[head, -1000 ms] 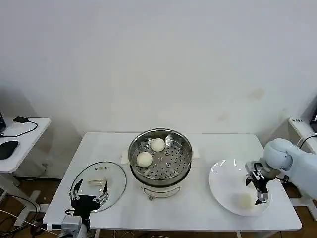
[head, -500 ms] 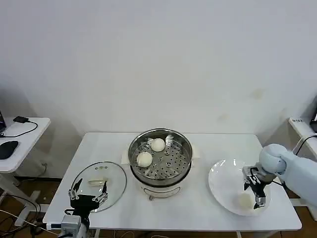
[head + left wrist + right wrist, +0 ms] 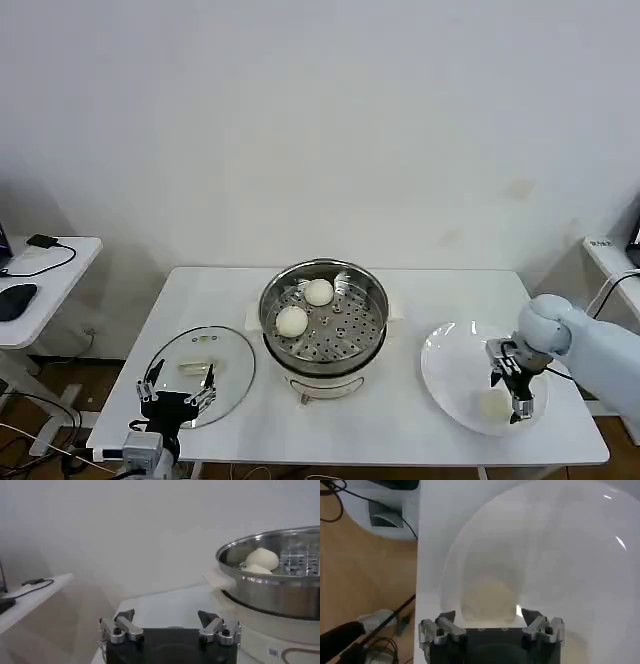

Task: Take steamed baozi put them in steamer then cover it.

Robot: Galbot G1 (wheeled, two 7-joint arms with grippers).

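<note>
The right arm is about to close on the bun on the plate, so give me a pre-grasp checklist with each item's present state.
1. Right gripper open: ok, fingers spread in the right wrist view.
2. Baozi on the plate lined up between the fingers: ok, it sits centred just ahead of them.
3. Fingers low enough to grip the bun: cannot tell.
4. White plate flat on the table: ok.
5. Room in the steamer: ok, two baozi sit to one side of the tray, the rest bare.
6. Left gripper out of the way: ok, open by the glass lid.
</note>
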